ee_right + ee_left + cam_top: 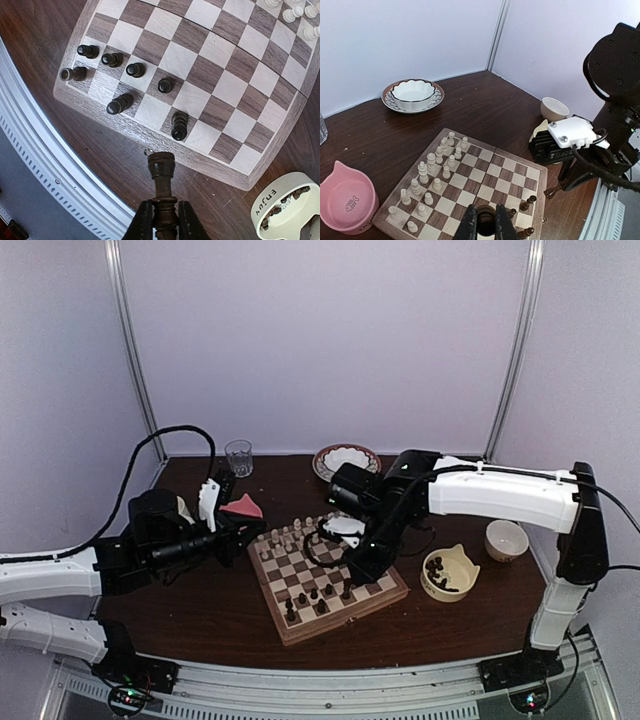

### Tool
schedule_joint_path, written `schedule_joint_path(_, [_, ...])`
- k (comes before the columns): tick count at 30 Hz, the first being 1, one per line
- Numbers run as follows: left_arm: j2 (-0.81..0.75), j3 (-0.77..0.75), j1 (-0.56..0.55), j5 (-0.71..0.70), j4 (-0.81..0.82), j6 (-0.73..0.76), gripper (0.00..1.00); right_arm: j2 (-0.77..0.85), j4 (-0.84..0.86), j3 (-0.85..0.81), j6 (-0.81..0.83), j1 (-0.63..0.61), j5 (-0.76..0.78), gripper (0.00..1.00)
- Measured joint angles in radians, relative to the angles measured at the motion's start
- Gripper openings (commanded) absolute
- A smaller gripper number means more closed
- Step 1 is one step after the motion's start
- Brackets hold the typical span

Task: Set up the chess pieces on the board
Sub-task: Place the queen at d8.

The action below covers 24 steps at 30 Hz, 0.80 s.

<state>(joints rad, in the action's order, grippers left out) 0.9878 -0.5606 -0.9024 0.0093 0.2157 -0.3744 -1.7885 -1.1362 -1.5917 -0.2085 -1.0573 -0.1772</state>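
The board (372, 602) lies mid-table. Several dark chess pieces (135, 69) stand on its near-right squares, also seen in the left wrist view (524, 205). My right gripper (165, 205) is shut on the top of a dark chess piece (162, 175). The piece sticks out over the tabletop just off the board's edge (210, 162). From above, the right gripper (352, 575) hangs at the board's right side. My left gripper (485, 220) is high above the board's left side, shut on a dark rounded chess piece (486, 221).
Cream-white chessmen (432, 165) fill the board's far side. A cream cat-shaped bowl (449, 572) with dark pieces sits right of the board. Nearby are a pink bowl (243, 507), a glass (238, 456), a patterned plate with a white bowl (346, 460) and a small cup (506, 539).
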Motion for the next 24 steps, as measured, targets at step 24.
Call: schedule_joint_path(24, [-0.076, 0.048, 0.000, -0.110, 0.008, 0.007, 0.00, -0.266, -0.125, -0.206, 0.027, -0.060, 0.025, 0.00])
